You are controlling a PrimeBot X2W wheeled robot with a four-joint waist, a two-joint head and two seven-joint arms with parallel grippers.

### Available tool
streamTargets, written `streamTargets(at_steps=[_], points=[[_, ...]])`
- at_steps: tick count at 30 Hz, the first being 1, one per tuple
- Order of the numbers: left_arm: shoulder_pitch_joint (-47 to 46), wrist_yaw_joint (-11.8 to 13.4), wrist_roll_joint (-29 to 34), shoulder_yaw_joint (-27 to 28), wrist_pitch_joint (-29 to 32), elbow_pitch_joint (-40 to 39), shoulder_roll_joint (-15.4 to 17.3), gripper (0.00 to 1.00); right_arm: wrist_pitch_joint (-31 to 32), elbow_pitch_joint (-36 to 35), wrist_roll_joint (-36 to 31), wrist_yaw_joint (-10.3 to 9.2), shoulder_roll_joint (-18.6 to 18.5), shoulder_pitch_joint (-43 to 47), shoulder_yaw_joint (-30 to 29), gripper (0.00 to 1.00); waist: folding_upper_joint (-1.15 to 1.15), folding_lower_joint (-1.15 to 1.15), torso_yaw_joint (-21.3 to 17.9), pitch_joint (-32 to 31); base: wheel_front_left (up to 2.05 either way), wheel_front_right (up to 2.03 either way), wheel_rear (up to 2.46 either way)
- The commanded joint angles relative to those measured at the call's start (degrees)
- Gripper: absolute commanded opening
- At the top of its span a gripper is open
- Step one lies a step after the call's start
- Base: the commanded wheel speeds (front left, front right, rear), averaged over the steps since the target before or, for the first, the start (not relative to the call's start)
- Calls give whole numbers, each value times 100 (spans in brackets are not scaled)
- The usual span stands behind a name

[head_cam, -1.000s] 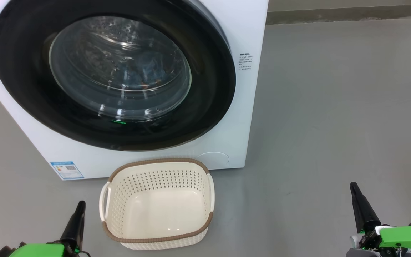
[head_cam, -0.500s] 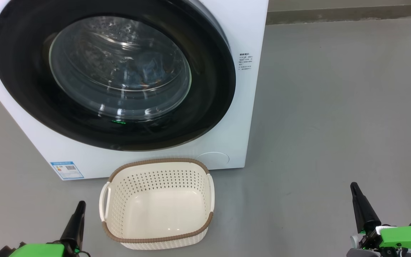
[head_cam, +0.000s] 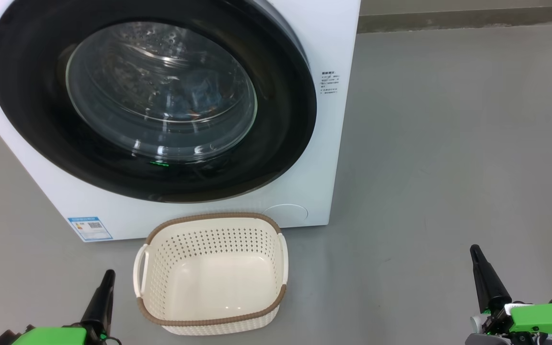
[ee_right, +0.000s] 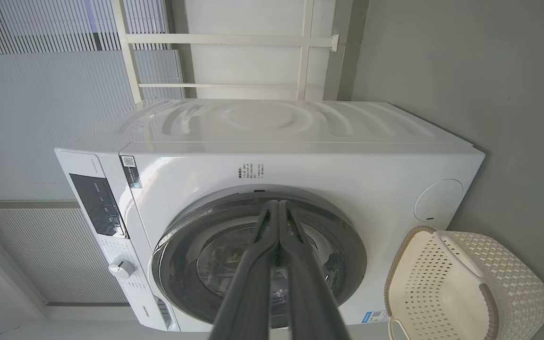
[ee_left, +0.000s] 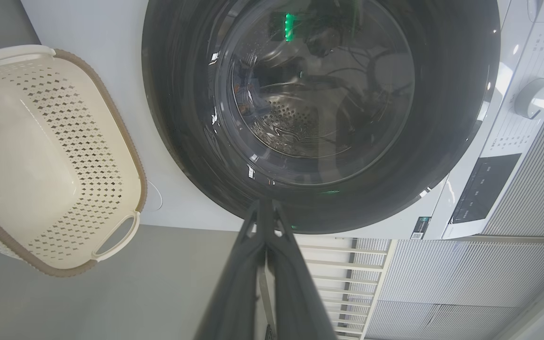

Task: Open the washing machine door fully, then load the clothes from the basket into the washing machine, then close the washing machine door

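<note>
The white washing machine (head_cam: pixel 333 43) stands ahead with its round black-rimmed door (head_cam: pixel 27 115) lying flat against the front. Through the glass bowl, blue fabric with orange-brown marks, the clothes (head_cam: pixel 199 98), lies inside the drum. The cream basket (head_cam: pixel 211 273) with a brown rim sits on the floor just before the machine, and nothing lies in it. My left gripper (head_cam: pixel 108 275) is shut, low at the left of the basket. Far to the right my right gripper (head_cam: pixel 475 250) is shut too. Both wrist views show fingers pressed together: left gripper (ee_left: pixel 263 204), right gripper (ee_right: pixel 278 204).
Grey floor (head_cam: pixel 448 143) spreads wide to the right of the machine. A control panel and dial (ee_left: pixel 534 97) sit on the machine's front. White railings and ribbed wall panels (ee_right: pixel 234 42) stand behind it.
</note>
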Motion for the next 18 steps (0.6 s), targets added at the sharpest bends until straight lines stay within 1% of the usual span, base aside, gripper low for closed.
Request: streamTargets(at_steps=[1,18], points=[[-233,-17,-47,196,11,-162,96,0,23,-140,-38,10,-17,-234,118,0,0,0,0,0,0,0,0],[-233,-17,-47,196,11,-162,96,0,31,-140,-47,10,-10,-235,108,0,0,0,0,0,0,0,0]])
